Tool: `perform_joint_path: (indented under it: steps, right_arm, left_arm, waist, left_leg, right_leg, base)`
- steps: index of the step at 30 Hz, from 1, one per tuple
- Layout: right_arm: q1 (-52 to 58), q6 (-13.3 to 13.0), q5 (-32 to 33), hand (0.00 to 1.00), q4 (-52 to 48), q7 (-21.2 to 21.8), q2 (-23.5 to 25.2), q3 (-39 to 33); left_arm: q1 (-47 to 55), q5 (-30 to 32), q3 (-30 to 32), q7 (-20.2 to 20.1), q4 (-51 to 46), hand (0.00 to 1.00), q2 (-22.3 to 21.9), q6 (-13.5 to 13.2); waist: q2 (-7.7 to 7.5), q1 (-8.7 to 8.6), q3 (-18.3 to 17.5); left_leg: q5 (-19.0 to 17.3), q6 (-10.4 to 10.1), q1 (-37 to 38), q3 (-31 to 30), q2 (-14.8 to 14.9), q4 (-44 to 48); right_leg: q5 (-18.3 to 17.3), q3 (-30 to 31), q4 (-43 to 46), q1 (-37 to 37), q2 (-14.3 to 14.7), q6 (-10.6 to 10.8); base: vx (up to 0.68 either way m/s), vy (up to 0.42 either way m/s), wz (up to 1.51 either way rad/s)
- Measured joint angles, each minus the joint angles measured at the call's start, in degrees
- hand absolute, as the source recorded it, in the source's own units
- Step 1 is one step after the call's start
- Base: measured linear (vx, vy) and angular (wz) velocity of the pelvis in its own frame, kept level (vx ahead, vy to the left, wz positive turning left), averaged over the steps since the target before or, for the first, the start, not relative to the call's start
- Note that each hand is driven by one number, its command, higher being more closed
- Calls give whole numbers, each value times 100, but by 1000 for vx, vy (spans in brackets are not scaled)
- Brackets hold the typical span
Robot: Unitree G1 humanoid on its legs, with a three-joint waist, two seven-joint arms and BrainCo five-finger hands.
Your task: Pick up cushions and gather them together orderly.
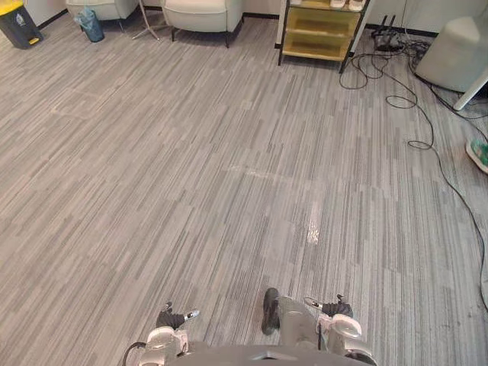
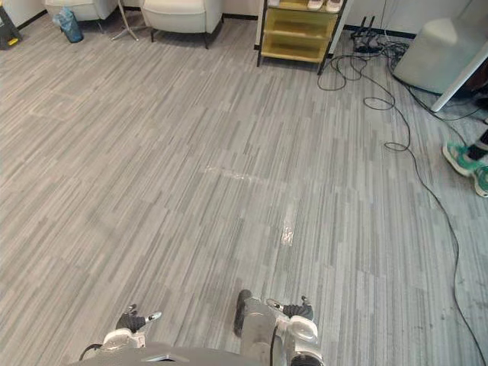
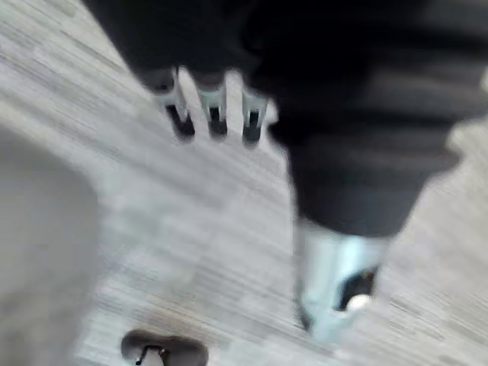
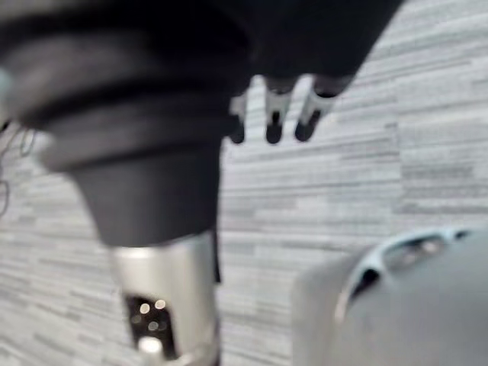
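Observation:
My left hand point(image 3: 213, 114) hangs over the grey striped carpet floor point(image 1: 229, 175), fingers straight and relaxed, thumb apart, holding nothing. My right hand point(image 4: 274, 114) hangs the same way over the carpet, open and holding nothing. Two pale upholstered armchairs point(image 1: 202, 14) point(image 1: 103, 8) stand at the far side of the room, to the left of centre.
A yellow shelf unit point(image 1: 320, 30) stands at the far wall. Black cables point(image 1: 412, 99) trail across the floor at the right, beside a white object point(image 1: 457, 53). A person's green shoe point(image 2: 461, 160) is at the right edge. A dark bin point(image 1: 19, 23) and a blue bag point(image 1: 90, 24) stand far left.

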Motion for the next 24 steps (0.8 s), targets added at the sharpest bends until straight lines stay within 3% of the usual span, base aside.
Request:
perform_joint_path:
  steps: [1,2,3,4,5,6,8,9,10,12,13,14,15,17,19,20,21,22,24]
  right_arm:
    - [-7,13,2,0,98,-14,-4,-43]
    - [-1,13,2,0,140,-33,2,-79]
    - [7,10,4,0,140,-39,-11,-86]
    - [35,5,3,0,217,-52,-4,-131]
    - [32,9,4,0,241,-52,38,-128]
    - [72,5,-2,0,247,-46,148,-135]
    - [97,10,-14,0,256,-48,171,-197]
    - [124,9,-22,0,260,-42,174,-201]
    - [124,9,-26,0,262,-38,185,-201]
    - [110,-18,-17,0,254,17,235,-192]
    - [35,-32,-19,0,248,76,201,-202]
    - [17,-34,-23,0,248,82,182,-215]
    - [1,-33,-28,0,251,86,162,-237]
    - [-6,-39,-67,0,251,88,149,-243]
    - [-43,-45,-92,0,251,92,127,-245]
    - [-74,-45,-128,0,251,104,102,-243]
    - [-83,-44,-129,0,252,107,95,-244]
    - [-89,-37,-135,0,261,108,84,-235]
    - [-62,-44,-128,0,260,111,32,-257]
  left_arm:
    - [-1,-1,-31,5,-18,0,-2,-5]
    - [-1,-1,-82,7,-32,0,4,-21]
    - [7,-1,-114,10,-26,0,7,-26]
    - [-12,-34,-111,5,-6,0,60,-50]
    - [-35,-22,-117,7,-1,0,108,-50]
    - [-86,-24,-121,-7,44,0,228,-58]
    - [-104,-75,-60,-13,59,0,237,-60]
    - [-107,-75,12,-9,87,0,240,-61]
    - [-107,-76,27,-8,123,0,253,-61]
    - [-100,-77,-38,-9,293,0,393,-39]
    - [-103,-77,-63,-5,393,0,463,-25]
    - [-103,-78,-67,-2,405,0,487,-8]
    - [-99,-75,-98,6,495,0,535,11]
    - [-73,-73,-120,9,552,0,591,19]
    - [-74,-71,-108,7,612,0,599,27]
    - [-65,-72,-110,4,616,0,593,34]
    - [-65,-72,-110,5,615,0,593,34]
    - [-7,-67,-108,9,611,0,610,32]
    - [22,-63,-104,15,691,0,595,35]
  waist:
    - [-9,41,5]
    - [-12,107,4]
    - [19,125,-6]
    - [-53,197,-10]
    - [-124,184,-35]
    - [-316,149,-58]
    - [-383,198,-72]
    - [-431,258,-95]
    - [-458,277,-112]
    - [-526,168,-183]
    - [-508,85,-159]
    - [-485,77,-146]
    - [-473,106,-139]
    - [-460,112,-135]
    - [-452,87,-136]
    - [-433,65,-140]
    - [-427,69,-135]
    - [-427,78,-134]
    - [-435,27,-169]
  left_leg:
    - [22,-34,8,-41,-158,-692]
    - [295,-167,66,-228,-416,-2103]
    - [576,-244,148,-355,-518,-2848]
    - [1384,152,321,-458,-626,-3115]
    - [1336,130,353,-413,-682,-3119]
    - [997,272,323,-334,-761,-2886]
    - [599,393,334,-226,-752,-2449]
    - [295,474,526,-20,-753,-2293]
    - [173,509,663,62,-780,-2283]
    - [-116,589,975,149,-925,-2300]
    - [-255,620,1272,158,-952,-2332]
    - [-280,616,1429,156,-967,-2410]
    - [-282,617,1816,151,-982,-2659]
    - [-279,612,2220,108,-941,-2935]
    - [-300,559,2403,19,-901,-3115]
    - [-355,454,2447,-54,-854,-3117]
    - [-382,405,2458,-76,-837,-3119]
    - [-466,258,2516,-158,-803,-3112]
    - [-577,83,2611,-367,-766,-3125]
  right_leg:
    - [-3,80,-99,112,-30,6]
    - [-67,223,-266,291,-78,114]
    - [-122,312,-345,377,-64,204]
    - [-228,610,-431,565,-72,333]
    - [-228,650,-440,584,-138,331]
    - [-229,702,-294,570,-294,331]
    - [-279,853,144,507,-366,389]
    - [-387,1006,969,267,-410,563]
    - [-384,1081,1492,93,-453,599]
    - [-146,1107,3250,-612,-584,1401]
    - [-87,821,4330,-1075,-677,1554]
    - [-180,538,4583,-1224,-797,1370]
    - [-377,-8,4636,-1364,-1027,1035]
    - [-599,-471,4010,-1450,-1118,748]
    - [-625,-486,2794,-1653,-1041,730]
    - [-455,-326,1969,-1812,-938,704]
    - [-343,-272,1685,-1844,-894,690]
    - [247,-60,899,-1861,-739,645]
    - [875,-51,835,-1782,-696,596]
  base:
    - [497,137,-90]
    - [369,160,-76]
    - [470,222,-106]
    - [471,225,-72]
    - [585,239,-58]
    - [492,191,-17]
    - [430,186,-30]
    - [426,204,-43]
    - [498,225,-50]
    - [446,159,-18]
    - [380,94,4]
    - [439,84,4]
    - [277,34,1]
    - [319,-12,11]
    - [312,-82,29]
    - [246,-98,31]
    - [329,-170,27]
    - [240,-132,15]
    - [249,-202,27]
